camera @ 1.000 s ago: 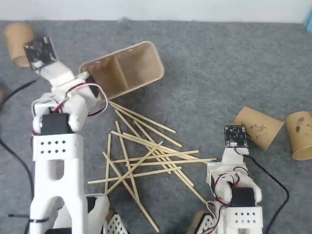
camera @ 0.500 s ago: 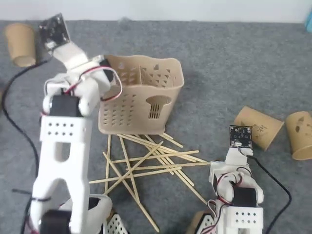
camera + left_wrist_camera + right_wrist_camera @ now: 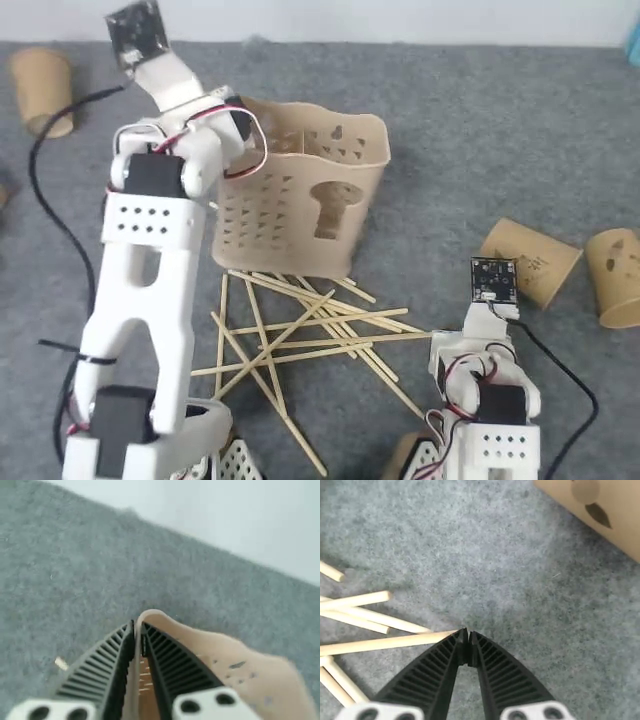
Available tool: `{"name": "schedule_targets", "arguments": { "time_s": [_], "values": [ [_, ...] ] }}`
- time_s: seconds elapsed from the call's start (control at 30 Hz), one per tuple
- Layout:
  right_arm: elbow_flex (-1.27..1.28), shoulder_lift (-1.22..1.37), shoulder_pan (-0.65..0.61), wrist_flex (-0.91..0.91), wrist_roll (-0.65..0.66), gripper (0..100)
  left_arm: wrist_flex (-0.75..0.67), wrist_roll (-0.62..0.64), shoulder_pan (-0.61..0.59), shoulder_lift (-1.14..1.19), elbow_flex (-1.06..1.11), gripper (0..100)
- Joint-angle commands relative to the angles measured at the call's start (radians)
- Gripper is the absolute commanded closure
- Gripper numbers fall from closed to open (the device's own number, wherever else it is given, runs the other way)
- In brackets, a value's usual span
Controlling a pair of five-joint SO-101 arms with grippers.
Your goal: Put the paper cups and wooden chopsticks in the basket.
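From above, the tall white left arm (image 3: 140, 300) stands at nine o'clock, its wrist up against the rim of the beige perforated plastic basket (image 3: 310, 210). The basket sits just off centre toward eleven o'clock, the side wall with the keyhole cut-out facing the camera. Whether its base touches the grey carpet (image 3: 480, 140) is hard to tell. At six o'clock of the basket the loose pile of pale wooden chopsticks (image 3: 300, 330) lies criss-crossed, the upper ends tucked under the basket's lower edge. One brown paper cup (image 3: 45, 90) lies far out at ten o'clock. Two more, the nearer cup (image 3: 530, 262) and the farther cup (image 3: 615, 277), lie side by side at three o'clock. The short right arm (image 3: 485, 400) sits at five o'clock, between the pile and those cups. In the left wrist view, the left gripper (image 3: 137, 625) has its black ribbed jaws pinching the basket's rounded rim, carpet beyond. In the right wrist view, the right gripper (image 3: 468, 632) has its jaws pressed together with nothing between them. It is low over the carpet, and the end of a single chopstick (image 3: 385, 642) is touching its tip. A paper cup's side (image 3: 600, 515) is well apart.
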Motion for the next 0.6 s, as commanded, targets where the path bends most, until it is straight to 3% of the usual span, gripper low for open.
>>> {"name": "schedule_targets", "arguments": {
  "time_s": [0.0, 0.23, 0.43, 0.57],
  "values": [
    [0.006, -0.007, 0.007, 0.01, -0.008, 98.9, 0.057, -0.023, -0.006, 0.002, 0.016, 99],
    [0.006, -0.007, 0.004, 0.01, -0.008, 98.9, 0.189, -0.261, -0.015, 0.002, 0.016, 95],
    [0.006, -0.007, 0.004, 0.01, -0.009, 98.9, 0.313, -0.278, -0.014, 0.0, 0.004, 77],
    [0.006, -0.007, 0.004, 0.01, -0.009, 98.9, 0.367, -0.279, -0.012, 0.002, -0.022, 82]
  ]
}}
